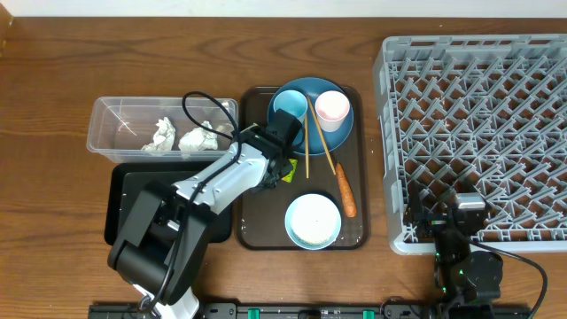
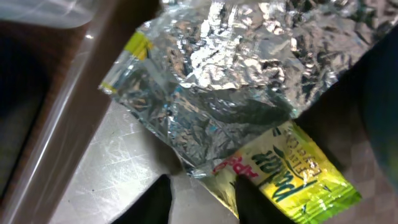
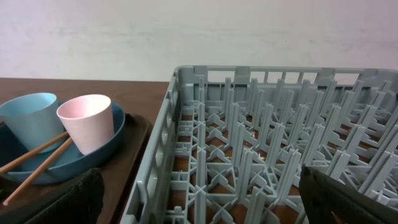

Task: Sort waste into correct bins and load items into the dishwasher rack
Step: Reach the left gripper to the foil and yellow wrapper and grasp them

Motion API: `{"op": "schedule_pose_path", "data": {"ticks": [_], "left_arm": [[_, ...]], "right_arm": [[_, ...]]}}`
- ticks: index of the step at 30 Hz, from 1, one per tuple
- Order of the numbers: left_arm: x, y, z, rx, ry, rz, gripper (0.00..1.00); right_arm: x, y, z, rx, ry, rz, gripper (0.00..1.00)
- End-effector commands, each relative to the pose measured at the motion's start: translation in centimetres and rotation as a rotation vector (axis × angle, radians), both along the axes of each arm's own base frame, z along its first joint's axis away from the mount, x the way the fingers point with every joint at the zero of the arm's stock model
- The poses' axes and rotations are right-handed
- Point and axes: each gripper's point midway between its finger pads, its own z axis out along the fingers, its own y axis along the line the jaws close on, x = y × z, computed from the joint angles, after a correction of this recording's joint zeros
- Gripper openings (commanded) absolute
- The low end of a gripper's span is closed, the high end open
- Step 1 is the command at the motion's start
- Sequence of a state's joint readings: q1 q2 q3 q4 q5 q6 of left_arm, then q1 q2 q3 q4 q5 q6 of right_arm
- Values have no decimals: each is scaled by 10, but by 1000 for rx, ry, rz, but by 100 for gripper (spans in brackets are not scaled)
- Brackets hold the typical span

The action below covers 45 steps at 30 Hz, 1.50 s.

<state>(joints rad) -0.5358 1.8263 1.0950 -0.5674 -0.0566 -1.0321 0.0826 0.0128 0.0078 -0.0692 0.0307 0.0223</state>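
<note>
Two tissues point(image 1: 160, 136) lie in clear tub point(image 1: 111, 105); cups point(image 1: 331, 108) on plate point(image 1: 307, 88).

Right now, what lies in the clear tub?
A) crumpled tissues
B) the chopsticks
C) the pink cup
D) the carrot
A: two crumpled white tissues lie side by side inside the tub in the overhead view.
</note>
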Motion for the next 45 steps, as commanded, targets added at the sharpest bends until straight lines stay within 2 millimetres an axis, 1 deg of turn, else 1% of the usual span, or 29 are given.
{"op": "schedule_pose_path", "data": {"ticks": [1,2,3,4,6,11,17,20,23,24,25,26,28,29,36,41,45], "left_arm": [[1,0,-2,8,3,6,24],[0,-2,-2,-2,7,2,23],[-1,-4,-1,-14,13,-12,19],[-1,-5,0,-20,13,-21,13],[-2,-7,4,-28,13,-42,6],[-3,-8,19,-45,-10,-60,6],[-4,-7,47,-70,-59,-66,6],[-3,-7,54,-63,-85,-75,6],[-3,-7,55,-44,-93,-97,6],[-3,-6,55,-34,-98,-97,9],[-2,-4,55,-18,-106,-96,17],[0,-2,55,-1,-116,-94,32],[2,2,56,22,-128,-88,56],[2,1,55,22,-127,-88,60],[3,1,52,24,-124,-88,60],[3,-1,37,40,-96,-94,60],[8,-5,25,42,-94,-97,60]], "right_arm": [[0,0,-1,14,4,0,99],[0,0,-1,14,4,-1,99],[0,0,-1,14,4,0,99],[0,0,-1,14,4,0,99],[0,0,-1,14,4,-1,99],[0,0,-1,14,4,-1,99],[0,0,-1,14,4,0,99],[0,0,-1,14,4,0,99],[0,0,-1,14,4,0,99],[0,0,-1,14,4,0,99],[0,0,-1,14,4,0,99],[0,0,-1,14,4,0,99],[0,0,-1,14,4,0,99],[0,0,-1,14,4,0,99],[0,0,-1,14,4,-1,99],[0,0,-1,14,4,0,99],[0,0,-1,14,4,-1,99]]}}
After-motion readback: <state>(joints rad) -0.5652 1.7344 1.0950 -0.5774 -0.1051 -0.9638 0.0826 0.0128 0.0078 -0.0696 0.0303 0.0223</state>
